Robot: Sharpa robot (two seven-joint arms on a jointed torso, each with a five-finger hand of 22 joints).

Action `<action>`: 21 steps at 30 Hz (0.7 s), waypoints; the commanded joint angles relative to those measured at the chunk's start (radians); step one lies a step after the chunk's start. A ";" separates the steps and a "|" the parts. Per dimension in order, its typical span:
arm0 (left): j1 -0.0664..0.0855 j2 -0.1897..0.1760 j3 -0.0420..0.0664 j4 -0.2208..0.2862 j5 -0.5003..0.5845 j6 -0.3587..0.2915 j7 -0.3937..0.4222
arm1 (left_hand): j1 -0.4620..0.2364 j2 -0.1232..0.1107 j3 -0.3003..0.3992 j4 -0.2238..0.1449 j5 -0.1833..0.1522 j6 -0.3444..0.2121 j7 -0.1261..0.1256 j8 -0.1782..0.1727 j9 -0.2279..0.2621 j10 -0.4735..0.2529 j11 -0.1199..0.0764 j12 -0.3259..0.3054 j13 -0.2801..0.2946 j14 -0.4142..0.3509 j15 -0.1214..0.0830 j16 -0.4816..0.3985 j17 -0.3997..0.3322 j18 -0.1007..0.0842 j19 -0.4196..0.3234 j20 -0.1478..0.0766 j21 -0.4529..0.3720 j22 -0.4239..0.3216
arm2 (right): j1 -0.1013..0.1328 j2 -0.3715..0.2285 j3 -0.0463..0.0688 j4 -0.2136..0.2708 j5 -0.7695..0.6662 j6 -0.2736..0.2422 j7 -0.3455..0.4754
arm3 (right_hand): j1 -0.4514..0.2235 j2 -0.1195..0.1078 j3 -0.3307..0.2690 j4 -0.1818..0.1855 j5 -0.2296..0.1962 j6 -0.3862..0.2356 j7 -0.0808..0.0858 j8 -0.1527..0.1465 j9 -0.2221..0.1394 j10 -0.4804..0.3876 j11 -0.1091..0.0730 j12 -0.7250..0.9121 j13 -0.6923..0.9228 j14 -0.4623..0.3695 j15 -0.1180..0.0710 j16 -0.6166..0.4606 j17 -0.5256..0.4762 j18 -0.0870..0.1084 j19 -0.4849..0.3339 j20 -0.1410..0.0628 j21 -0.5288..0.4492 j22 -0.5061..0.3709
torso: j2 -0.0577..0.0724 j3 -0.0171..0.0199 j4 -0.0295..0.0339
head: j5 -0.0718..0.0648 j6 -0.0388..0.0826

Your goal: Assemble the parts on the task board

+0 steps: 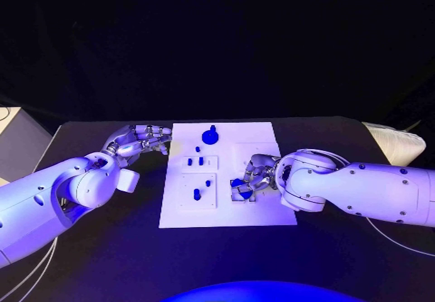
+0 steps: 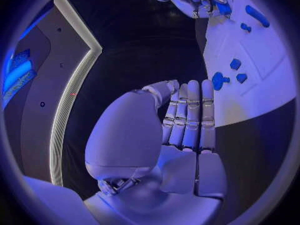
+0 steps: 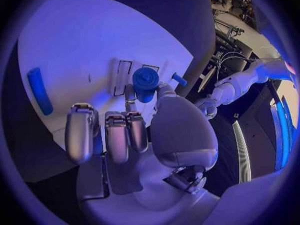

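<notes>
Right hand (image 1: 256, 178) pinches a round blue part (image 3: 145, 81) over the flat white task board (image 1: 263, 141); left hand (image 1: 141, 139) spread, empty.

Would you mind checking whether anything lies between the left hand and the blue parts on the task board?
Nothing visible does. The left hand hovers beside the task board, holding nothing, and only bare board separates it from the nearest blue parts.
</notes>
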 commanded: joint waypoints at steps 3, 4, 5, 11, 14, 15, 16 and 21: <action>0.000 0.000 0.000 0.004 0.006 0.016 0.003 | -0.004 0.002 0.003 -0.004 0.006 -0.002 0.008 -0.006 -0.001 -0.008 0.001 0.003 -0.002 0.001 0.001 -0.003 -0.001 0.008 -0.007 0.002 0.004 0.001 | -0.003 -0.005 -0.001 0.014 -0.017 -0.015 0.012 | -0.017 -0.009 -0.010 0.003 -0.012 0.016 -0.007 0.008 0.002 0.073 -0.006 0.002 0.223 0.104 -0.006 0.006 0.263 -0.018 0.070 -0.005 0.005 0.216 | 0.000 0.0003 -0.0011 | 0.001 -0.001; 0.000 0.000 0.000 0.004 0.006 0.016 0.003 | -0.004 0.002 0.003 -0.004 0.006 -0.002 0.008 -0.006 -0.001 -0.008 0.001 0.003 -0.002 0.001 0.001 -0.003 -0.001 0.008 -0.007 0.002 0.004 0.001 | -0.004 -0.007 -0.001 0.018 -0.015 -0.014 0.013 | -0.029 -0.014 -0.015 0.003 -0.018 0.018 -0.007 0.009 0.002 0.073 -0.006 0.002 0.222 0.104 -0.006 0.006 0.263 -0.018 0.071 -0.005 0.008 0.216 | 0.000 0.0006 -0.0008 | 0.000 -0.002; 0.000 0.000 0.000 0.004 0.005 0.016 0.003 | -0.004 0.002 0.003 -0.004 0.006 -0.002 0.008 -0.006 -0.001 -0.008 0.001 0.003 -0.002 0.001 0.001 -0.003 -0.001 0.008 -0.007 0.002 0.004 0.001 | -0.004 -0.008 -0.001 0.021 -0.014 -0.014 0.014 | -0.054 -0.022 -0.027 0.004 -0.043 0.024 -0.009 0.012 0.003 0.074 -0.007 0.003 0.223 0.104 -0.007 0.006 0.263 -0.018 0.071 -0.006 0.010 0.217 | -0.001 0.0008 -0.0004 | 0.000 -0.001; 0.000 -0.001 0.000 0.003 0.005 0.016 0.002 | -0.004 0.002 0.003 -0.004 0.006 -0.002 0.008 -0.006 -0.001 -0.008 0.001 0.003 -0.002 0.001 0.001 -0.003 -0.001 0.008 -0.007 0.002 0.004 0.001 | -0.005 -0.016 0.000 0.033 -0.011 -0.016 0.015 | -0.090 0.004 -0.033 0.003 -0.086 0.055 -0.022 0.032 0.006 0.083 -0.018 0.018 0.234 0.104 -0.015 0.006 0.263 -0.022 0.076 -0.011 0.034 0.223 | -0.001 0.0004 -0.0016 | 0.000 -0.001; 0.000 -0.001 0.000 0.003 0.005 0.017 0.001 | -0.006 0.004 0.005 -0.005 0.006 -0.002 0.008 -0.007 -0.002 -0.009 0.001 0.003 -0.002 0.001 0.002 -0.004 -0.001 0.008 -0.010 0.002 0.006 0.004 | -0.005 -0.018 0.000 0.031 -0.014 -0.019 0.015 | -0.093 0.021 -0.029 0.004 -0.078 0.058 -0.024 0.035 0.004 0.087 -0.020 0.024 0.239 0.104 -0.017 0.006 0.263 -0.024 0.077 -0.013 0.042 0.224 | -0.001 0.0002 -0.0015 | -0.001 -0.001; 0.000 -0.001 0.000 0.003 0.005 0.017 0.001 | -0.006 0.004 0.005 -0.005 0.006 -0.002 0.008 -0.007 -0.002 -0.009 0.001 0.003 -0.002 0.001 0.002 -0.004 -0.001 0.008 -0.010 0.002 0.006 0.004 | -0.005 -0.018 0.000 0.030 -0.015 -0.021 0.014 | -0.095 0.023 -0.028 0.004 -0.076 0.059 -0.024 0.036 0.004 0.087 -0.020 0.025 0.239 0.104 -0.017 0.006 0.263 -0.024 0.077 -0.013 0.042 0.224 | -0.001 0.0002 -0.0013 | -0.002 0.000; 0.000 -0.001 0.000 0.003 0.005 0.017 0.001 | -0.006 0.004 0.005 -0.005 0.006 -0.002 0.008 -0.007 -0.002 -0.009 0.001 0.003 -0.002 0.001 0.002 -0.004 -0.001 0.008 -0.010 0.002 0.006 0.004 | -0.005 -0.017 0.000 0.028 -0.016 -0.022 0.014 | -0.101 0.030 -0.028 0.004 -0.071 0.060 -0.025 0.037 0.003 0.088 -0.021 0.027 0.241 0.104 -0.018 0.006 0.263 -0.024 0.078 -0.014 0.044 0.225 | -0.001 0.0002 -0.0013 | -0.002 0.000; 0.000 -0.001 0.000 0.004 0.005 0.019 -0.002 | -0.009 0.006 0.007 -0.004 0.006 -0.002 0.008 -0.007 -0.002 -0.009 0.001 0.003 -0.002 0.001 0.002 -0.004 -0.001 0.008 -0.011 0.003 0.007 0.006 | -0.005 -0.017 0.000 0.023 -0.020 -0.022 0.013 | -0.110 0.050 -0.024 0.003 -0.053 0.062 -0.027 0.039 0.000 0.091 -0.023 0.031 0.244 0.104 -0.020 0.006 0.263 -0.025 0.079 -0.016 0.052 0.226 | 0.000 -0.0001 -0.0003 | -0.003 0.000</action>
